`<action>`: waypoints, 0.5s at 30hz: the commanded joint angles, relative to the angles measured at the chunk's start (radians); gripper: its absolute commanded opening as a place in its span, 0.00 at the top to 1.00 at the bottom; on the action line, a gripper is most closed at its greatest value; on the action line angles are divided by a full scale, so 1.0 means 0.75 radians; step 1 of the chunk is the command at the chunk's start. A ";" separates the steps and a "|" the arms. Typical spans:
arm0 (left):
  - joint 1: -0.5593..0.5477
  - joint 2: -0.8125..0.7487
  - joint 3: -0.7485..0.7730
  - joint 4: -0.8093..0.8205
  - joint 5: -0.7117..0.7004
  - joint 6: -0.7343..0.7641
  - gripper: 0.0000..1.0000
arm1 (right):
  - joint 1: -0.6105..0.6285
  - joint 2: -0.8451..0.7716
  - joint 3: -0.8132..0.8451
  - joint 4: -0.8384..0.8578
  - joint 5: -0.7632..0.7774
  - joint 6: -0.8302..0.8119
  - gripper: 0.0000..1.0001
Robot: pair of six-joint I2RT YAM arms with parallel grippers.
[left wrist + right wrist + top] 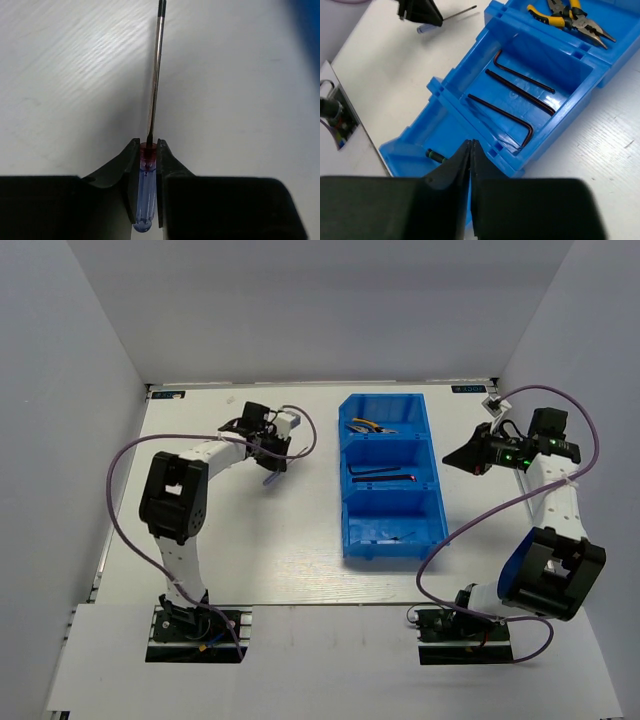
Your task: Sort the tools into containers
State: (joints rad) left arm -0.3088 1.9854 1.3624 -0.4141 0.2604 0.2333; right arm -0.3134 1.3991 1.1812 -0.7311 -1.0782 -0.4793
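Note:
My left gripper (148,142) is shut on a screwdriver (155,85) with a clear blue handle and a red collar. Its thin shaft points away over the white table. In the top view this gripper (271,460) is left of the blue bin (345,490). My right gripper (471,145) is shut and empty, above the bin's right side (452,458). The far compartment holds yellow-handled pliers (570,15). The middle one holds three dark hex keys (520,95). The near one holds a green-marked screwdriver (434,156).
Purple cables (120,470) loop beside both arms. Grey walls close in the table on the left, right and back. The arm bases (195,625) stand at the near edge.

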 commanded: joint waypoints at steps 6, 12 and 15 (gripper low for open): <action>-0.216 -0.434 -0.084 0.518 0.793 -0.376 1.00 | 0.003 -0.068 0.063 -0.185 -0.072 -0.195 1.00; -0.410 -0.434 -0.150 0.744 0.974 -0.538 1.00 | 0.003 -0.057 0.074 -0.234 -0.064 -0.238 1.00; -0.492 -0.434 -0.178 0.761 0.948 -0.556 1.00 | 0.003 -0.055 0.072 -0.242 -0.037 -0.253 1.00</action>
State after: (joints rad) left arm -0.6373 1.6646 1.2625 0.0933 0.8925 -0.1238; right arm -0.3130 1.3708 1.2003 -0.8768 -1.1019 -0.6315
